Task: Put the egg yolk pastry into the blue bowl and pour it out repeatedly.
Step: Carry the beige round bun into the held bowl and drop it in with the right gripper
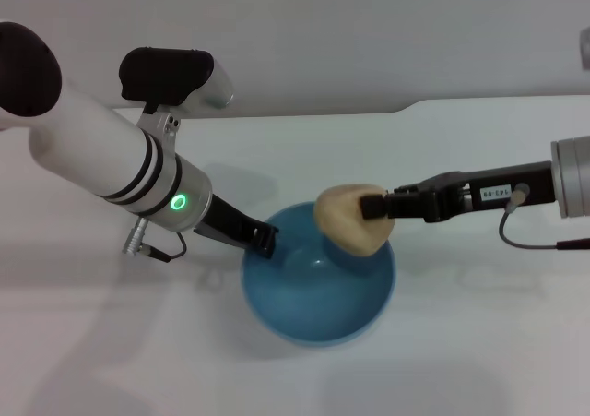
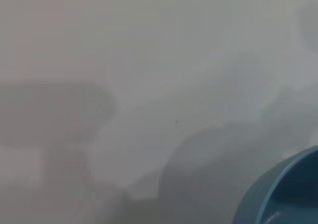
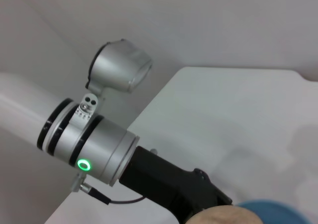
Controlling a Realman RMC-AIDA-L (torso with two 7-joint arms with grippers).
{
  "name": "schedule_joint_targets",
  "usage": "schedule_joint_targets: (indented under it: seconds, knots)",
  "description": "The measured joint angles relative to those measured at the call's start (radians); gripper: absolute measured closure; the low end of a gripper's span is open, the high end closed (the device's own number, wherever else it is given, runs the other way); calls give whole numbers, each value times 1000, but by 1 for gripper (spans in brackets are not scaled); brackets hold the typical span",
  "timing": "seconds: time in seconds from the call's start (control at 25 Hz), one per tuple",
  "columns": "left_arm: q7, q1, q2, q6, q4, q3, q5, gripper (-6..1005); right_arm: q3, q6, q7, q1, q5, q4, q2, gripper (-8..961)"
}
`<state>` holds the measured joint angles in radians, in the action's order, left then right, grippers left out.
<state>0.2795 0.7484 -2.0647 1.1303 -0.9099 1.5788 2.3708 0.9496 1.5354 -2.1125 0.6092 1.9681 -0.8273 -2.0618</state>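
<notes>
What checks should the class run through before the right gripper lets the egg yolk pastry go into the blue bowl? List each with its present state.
1. Right gripper shut on the egg yolk pastry: ok.
2. Pastry over the blue bowl, not outside it: ok, though near the right rim.
3. Left gripper holding the bowl's left rim: ok.
4. Bowl upright: ok.
5. Bowl inside empty: ok.
6. Pastry clear of the rim: cannot tell.

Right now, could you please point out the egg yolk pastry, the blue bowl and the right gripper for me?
egg yolk pastry [image 1: 343, 215]: head view, on its pale tan top.
blue bowl [image 1: 318, 328]: head view, on its near outer wall.
right gripper [image 1: 371, 207]: head view, at the jaws' tips, shut on the pastry.
</notes>
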Motion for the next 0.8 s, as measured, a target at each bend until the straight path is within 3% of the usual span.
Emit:
schedule_joint_targets:
  seconds: [0.16,0.6,0.8]
  knots:
    - [0,7,0,4,0,-1,-1,971,-3,18,36,-9,-1,5,0,867]
    - [-3,13,2,16,0,-2,-3,972,-26,54,68,-40,-40,-40,5,519]
    - [-3,20,-2,36,0,-12,-5,972,-121,51,119,-81,-100,-88,6,519]
